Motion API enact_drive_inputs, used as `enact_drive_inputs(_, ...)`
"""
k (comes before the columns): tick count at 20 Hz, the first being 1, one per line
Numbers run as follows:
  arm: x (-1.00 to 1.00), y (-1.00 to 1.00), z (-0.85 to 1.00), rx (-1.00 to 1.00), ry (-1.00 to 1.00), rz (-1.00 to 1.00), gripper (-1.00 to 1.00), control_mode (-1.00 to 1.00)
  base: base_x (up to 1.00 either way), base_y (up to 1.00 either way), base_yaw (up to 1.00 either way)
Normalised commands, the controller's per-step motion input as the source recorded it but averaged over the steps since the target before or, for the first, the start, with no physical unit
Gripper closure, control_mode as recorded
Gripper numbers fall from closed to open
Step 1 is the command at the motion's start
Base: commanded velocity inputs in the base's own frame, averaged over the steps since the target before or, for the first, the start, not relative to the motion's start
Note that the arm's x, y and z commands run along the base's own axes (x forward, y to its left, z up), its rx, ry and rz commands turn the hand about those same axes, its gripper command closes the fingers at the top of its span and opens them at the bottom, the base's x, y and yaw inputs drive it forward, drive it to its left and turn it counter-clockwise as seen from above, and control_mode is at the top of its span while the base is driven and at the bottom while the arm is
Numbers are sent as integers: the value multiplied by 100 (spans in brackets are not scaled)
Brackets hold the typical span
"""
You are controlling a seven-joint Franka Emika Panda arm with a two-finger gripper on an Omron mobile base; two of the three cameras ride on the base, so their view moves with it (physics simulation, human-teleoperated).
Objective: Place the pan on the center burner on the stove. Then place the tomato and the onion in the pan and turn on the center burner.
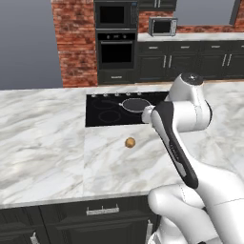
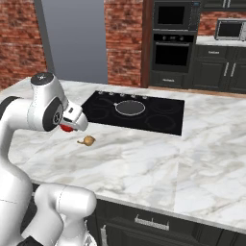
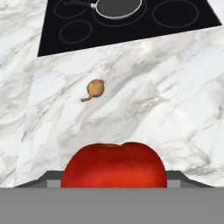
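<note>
My gripper is shut on the tomato, a glossy red ball that bulges between the jaws and hangs above the marble counter. A red sliver of the tomato peeks out under my hand in the right base view. On the black stove the pan sits on the center burner, its handle pointing left. The tan onion lies on the counter in front of the stove, between my hand and the pan.
A row of small silver knobs runs along the stove's far edge. The marble counter spreads wide to both sides. Dark cabinets, wall ovens and a microwave stand across the room.
</note>
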Motion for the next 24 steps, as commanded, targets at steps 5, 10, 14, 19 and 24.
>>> enact_drive_inputs(5,0,0,0,0,0,0,100,100,-65,-21,-4)
enact_drive_inputs(10,0,0,0,0,0,0,100,100,-40,-46,-4)
enact_drive_inputs(14,0,0,0,0,0,0,100,100,0,-50,-1)
enact_drive_inputs(19,0,0,0,0,0,0,100,100,0,-52,0)
enact_drive_inputs(24,0,0,0,0,0,0,100,100,0,-58,0)
